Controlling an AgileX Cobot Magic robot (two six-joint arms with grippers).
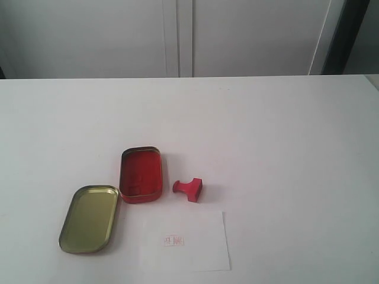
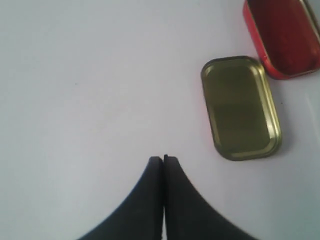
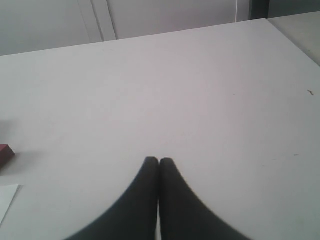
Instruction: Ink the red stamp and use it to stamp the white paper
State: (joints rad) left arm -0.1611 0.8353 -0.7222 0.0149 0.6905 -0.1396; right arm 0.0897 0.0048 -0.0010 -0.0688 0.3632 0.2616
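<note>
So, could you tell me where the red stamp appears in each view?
Exterior: the red stamp lies right of the red tin, beside the white paper.
Left wrist: not in it.
Right wrist: stamp clipped at the frame edge, beside the paper's corner.
Shared landmark: the white paper.

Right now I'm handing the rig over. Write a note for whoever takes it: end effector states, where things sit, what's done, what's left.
The left end effector is shut and empty, over the table near the gold lid. The right end effector is also shut and empty.
The red stamp lies on its side between the open red ink tin and the white paper.
Done: the tin is open, and the paper bears one red print.
Left: if a fresh print is wanted, grasp the stamp, ink it and press it on the paper.
</note>
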